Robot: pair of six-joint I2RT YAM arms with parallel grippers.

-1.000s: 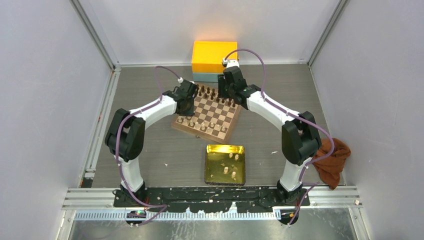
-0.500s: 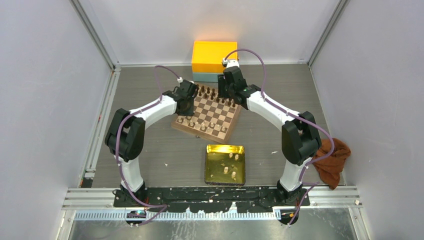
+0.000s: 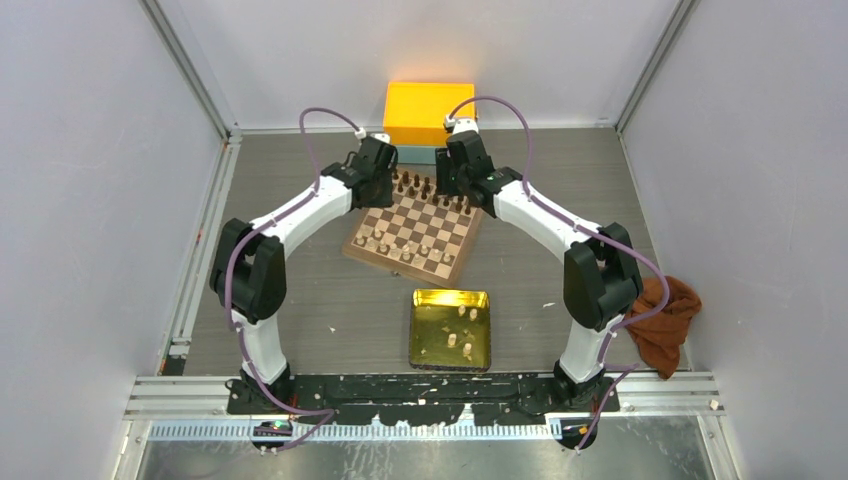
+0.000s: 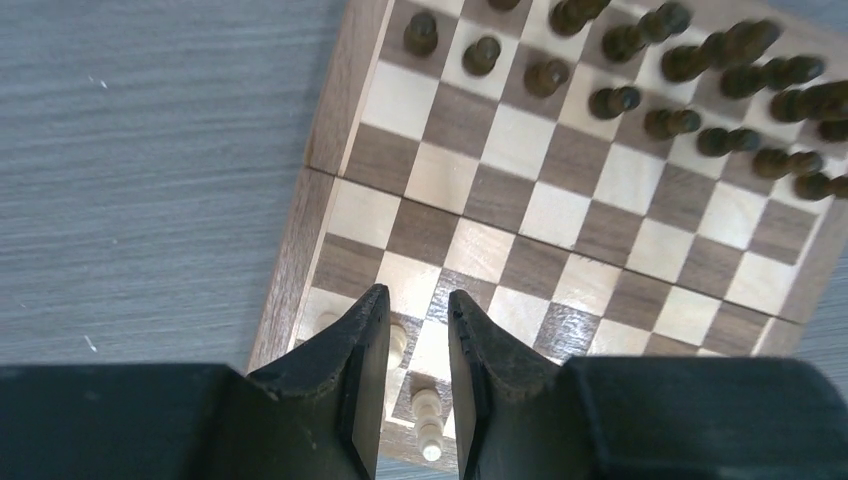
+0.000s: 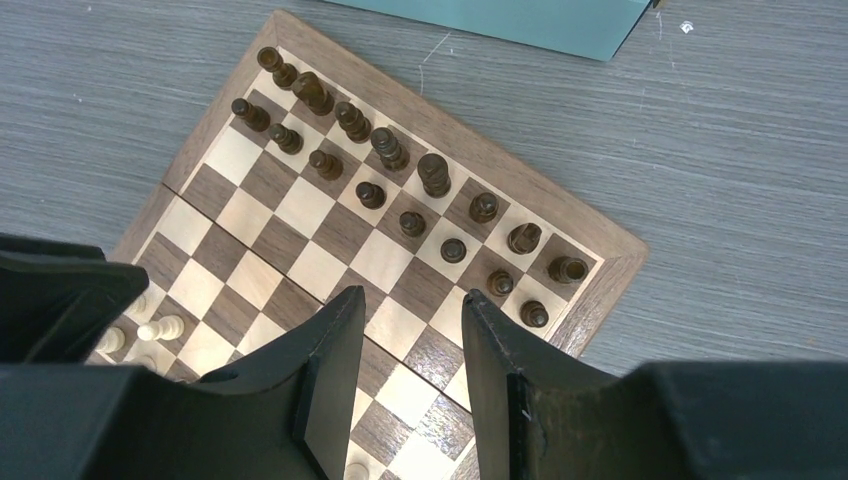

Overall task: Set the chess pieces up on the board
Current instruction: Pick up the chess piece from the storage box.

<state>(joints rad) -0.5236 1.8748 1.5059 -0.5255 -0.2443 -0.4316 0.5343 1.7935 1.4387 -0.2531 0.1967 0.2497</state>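
Both grippers are held empty over the square wooden checkered chessboard, the left gripper narrowly parted, the right gripper part open; the pale cream wooden chess pieces set on its near rows could be toppled by a low pass.

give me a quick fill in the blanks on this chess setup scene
The loose cream chess pieces lie in a ____ tray.
The dark pieces stand along the board's ____ side, away from the arm bases.
The rust cloth lies on the robot's ____ side.
Missing words: gold; far; right.
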